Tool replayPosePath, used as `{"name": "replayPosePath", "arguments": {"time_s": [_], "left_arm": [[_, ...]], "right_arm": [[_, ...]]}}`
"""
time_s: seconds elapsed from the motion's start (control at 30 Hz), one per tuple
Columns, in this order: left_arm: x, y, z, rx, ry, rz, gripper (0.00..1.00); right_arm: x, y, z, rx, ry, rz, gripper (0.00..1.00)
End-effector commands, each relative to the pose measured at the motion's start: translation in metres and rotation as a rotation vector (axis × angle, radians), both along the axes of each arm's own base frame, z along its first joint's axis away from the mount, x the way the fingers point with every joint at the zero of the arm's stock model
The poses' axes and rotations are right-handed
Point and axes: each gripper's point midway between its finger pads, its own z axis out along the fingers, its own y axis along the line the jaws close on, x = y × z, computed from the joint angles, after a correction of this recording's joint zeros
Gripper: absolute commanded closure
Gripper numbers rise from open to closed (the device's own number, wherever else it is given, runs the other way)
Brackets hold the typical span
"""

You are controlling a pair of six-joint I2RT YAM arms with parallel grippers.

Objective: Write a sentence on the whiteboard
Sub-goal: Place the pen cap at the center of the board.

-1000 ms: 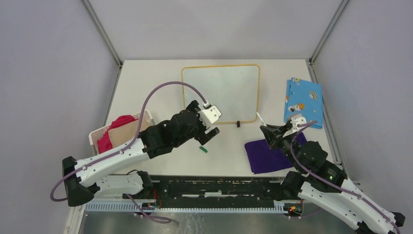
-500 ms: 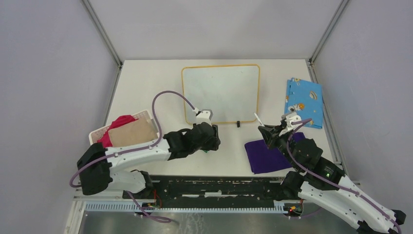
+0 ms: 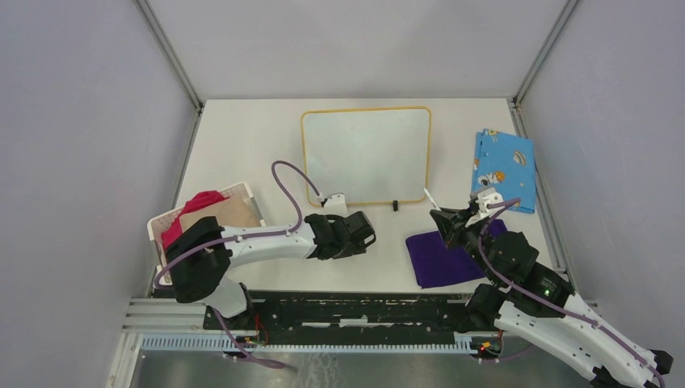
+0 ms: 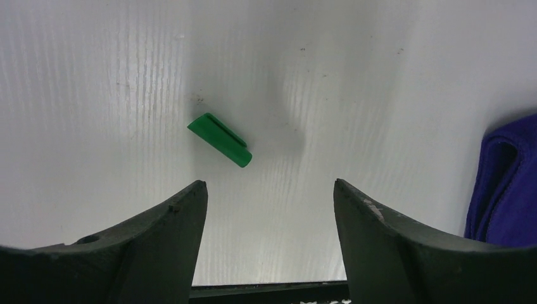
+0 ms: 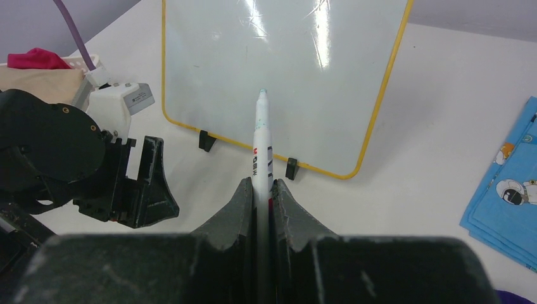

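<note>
The whiteboard (image 3: 366, 153) with its yellow rim lies at the table's back middle, propped on small black feet. Its white face (image 5: 278, 69) is bare; no sentence shows on it. My right gripper (image 5: 261, 183) is shut on a white marker (image 5: 261, 145), whose uncapped tip points at the board's near edge from just in front. In the top view the right gripper (image 3: 446, 220) sits right of the board's near corner. My left gripper (image 4: 269, 190) is open, low over the table, with a green marker cap (image 4: 220, 139) lying just beyond its fingers. The left gripper (image 3: 359, 234) hides the cap from above.
A purple cloth (image 3: 444, 257) lies under the right arm and shows at the right edge of the left wrist view (image 4: 506, 183). A blue patterned cloth (image 3: 502, 168) lies at the far right. A white basket (image 3: 242, 191) with red and tan cloths stands at the left.
The left arm has dropped from a raised pose down to the table near the front, covering the green cap from above. The right arm with the marker has hardly moved.
</note>
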Motion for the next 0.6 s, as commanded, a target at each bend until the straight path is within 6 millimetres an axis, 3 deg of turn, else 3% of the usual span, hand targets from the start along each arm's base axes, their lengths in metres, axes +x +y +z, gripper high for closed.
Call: {"name": "replayPosePath", "arguments": {"time_s": [0.0,0.57], "left_arm": [[0.011,0.000,0.009,-0.027,-0.026,0.155,0.22],[0.027,0.015,-0.015,0.007,0.074,0.251,0.39]], "right_arm": [[0.001,-0.008,0.021,0.044,-0.036,-0.034,1.00],[-0.001,-0.013,0.028,0.059,-0.046,-0.046,1.00]]}}
